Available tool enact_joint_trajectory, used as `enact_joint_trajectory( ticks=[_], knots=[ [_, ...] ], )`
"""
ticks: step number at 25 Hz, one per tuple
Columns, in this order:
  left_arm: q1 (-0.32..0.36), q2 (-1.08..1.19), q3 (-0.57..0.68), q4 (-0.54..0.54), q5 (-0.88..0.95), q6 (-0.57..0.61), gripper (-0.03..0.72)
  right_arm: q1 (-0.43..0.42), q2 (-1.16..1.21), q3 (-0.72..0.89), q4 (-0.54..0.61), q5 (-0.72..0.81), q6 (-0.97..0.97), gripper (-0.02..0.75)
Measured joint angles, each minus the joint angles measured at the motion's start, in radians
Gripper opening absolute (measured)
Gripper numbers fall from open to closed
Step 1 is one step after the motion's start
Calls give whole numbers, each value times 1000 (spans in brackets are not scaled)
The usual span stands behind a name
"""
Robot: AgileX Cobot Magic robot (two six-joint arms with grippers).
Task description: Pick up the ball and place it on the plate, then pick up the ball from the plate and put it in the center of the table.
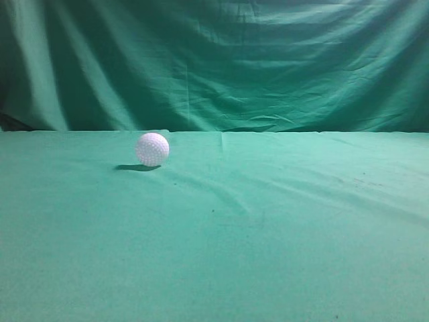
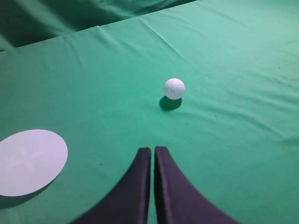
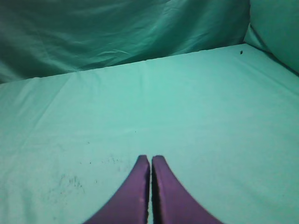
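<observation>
Closest to you in the left wrist view, at the bottom centre of the frame, the left gripper [image 2: 153, 151] has its two dark fingers pressed together with only a hairline between them, and it holds nothing. At the bottom centre of the right wrist view the right gripper [image 3: 150, 159] is the same: closed up, empty, with only bare cloth ahead of it.

Your ball [image 2: 174, 88] sits alone on the table [image 2: 243, 140], just above and right of the left gripper's tips in the left wrist view, well apart from them. In the exterior view you find the ball [image 1: 152, 149] left of centre, near the far edge of the table [image 1: 268, 255], casting a small shadow to its left. Neither arm shows in that view.

At the lower left of the left wrist view lies the white plate [image 2: 29, 161], flat on the cloth and empty, well apart from the ball.

Judging by this, you are at the very first step: the ball is not yet picked up. The left arm looks the better placed. You would need to spread its fingers first, bring them down around the ball, and close gently, since a round ball may roll off if nudged. The carry then goes toward the frame's lower left.
</observation>
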Motion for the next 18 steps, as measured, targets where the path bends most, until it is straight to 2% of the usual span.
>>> enact_joint_trajectory(
  ticks=[6,18],
  knots=[
    [0,0,0,0,0,0,0,0,0,2,-9,91,-32,0],
    [0,0,0,0,0,0,0,0,0,2,-9,108,-32,0]
  ],
)
